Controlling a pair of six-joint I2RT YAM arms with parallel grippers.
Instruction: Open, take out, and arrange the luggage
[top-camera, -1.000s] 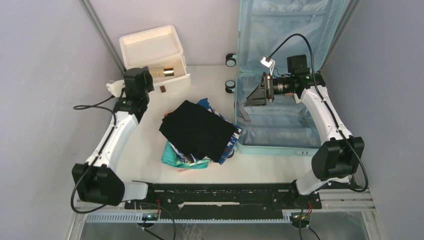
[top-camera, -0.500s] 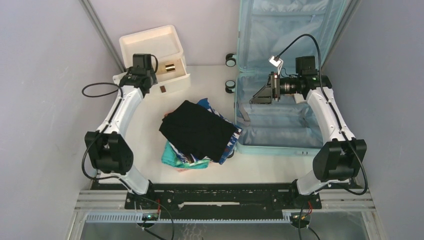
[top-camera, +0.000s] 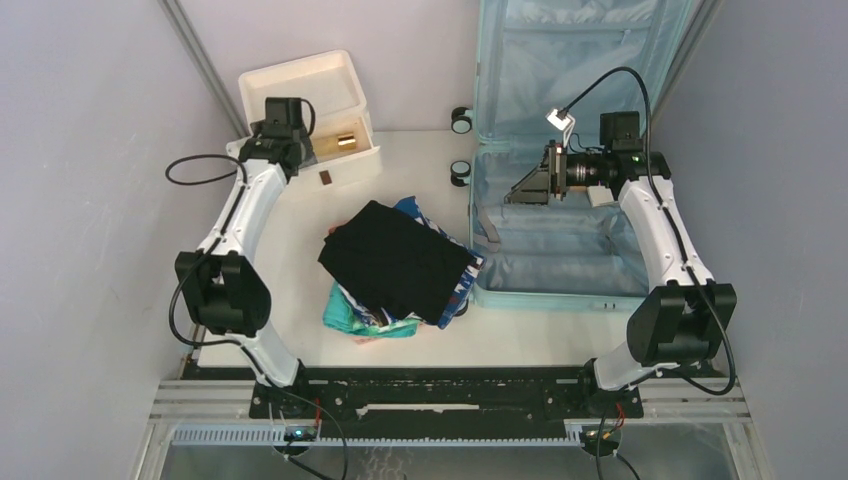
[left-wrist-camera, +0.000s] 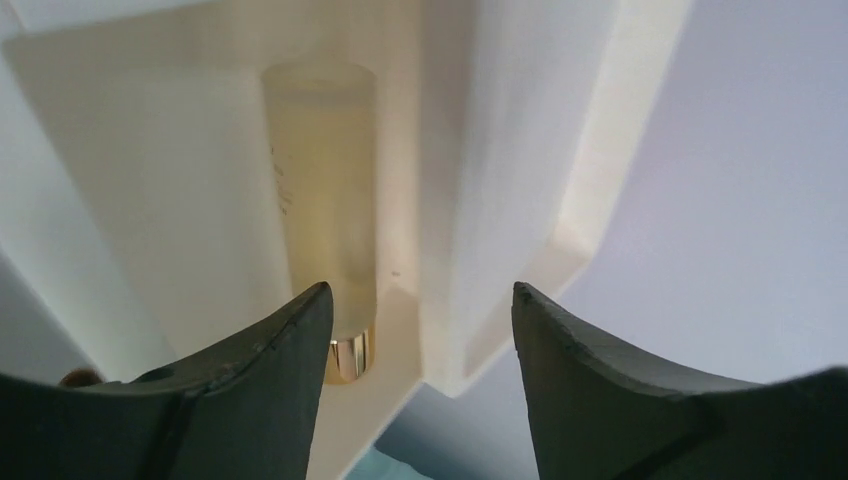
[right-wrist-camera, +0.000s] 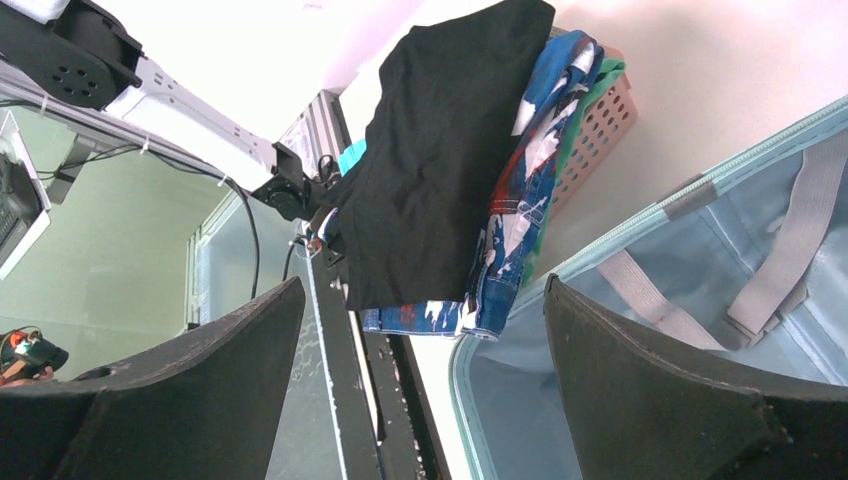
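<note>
Here, white table (top-camera: 545, 325), grey walls (top-camera: 80, 150) close around, open luggage (top-camera: 560, 255) back right.

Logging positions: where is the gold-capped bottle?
The bottle lies in the open drawer of the white box, top view far left, by the left tool.

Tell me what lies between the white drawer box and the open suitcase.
In the top view, mostly bare table; only two wheels of the suitcase stand there. The clothes pile sits nearer the arms, below that stretch.
</note>
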